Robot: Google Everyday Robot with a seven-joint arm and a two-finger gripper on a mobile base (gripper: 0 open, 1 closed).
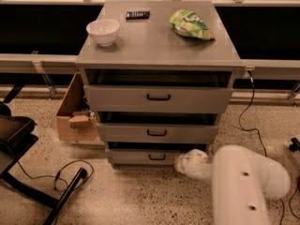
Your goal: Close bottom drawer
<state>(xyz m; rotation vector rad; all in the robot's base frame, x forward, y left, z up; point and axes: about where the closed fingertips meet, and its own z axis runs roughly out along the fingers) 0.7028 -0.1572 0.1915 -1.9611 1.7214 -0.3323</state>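
Note:
The bottom drawer (140, 157) is the lowest of three grey cabinet drawers, with a plain grey front and a small black handle (157, 157). Its front stands only slightly out from the cabinet. My white arm comes in from the lower right. The gripper (183, 163) is low at the right end of the drawer front, touching or nearly touching it. The two upper drawers (158, 97) stand a little open too.
A white bowl (103, 31), a black remote (138, 15) and a green chip bag (191, 26) lie on the cabinet top. A cardboard box (75, 111) stands left of the cabinet. Black cables and a chair base (28, 182) lie on the floor left.

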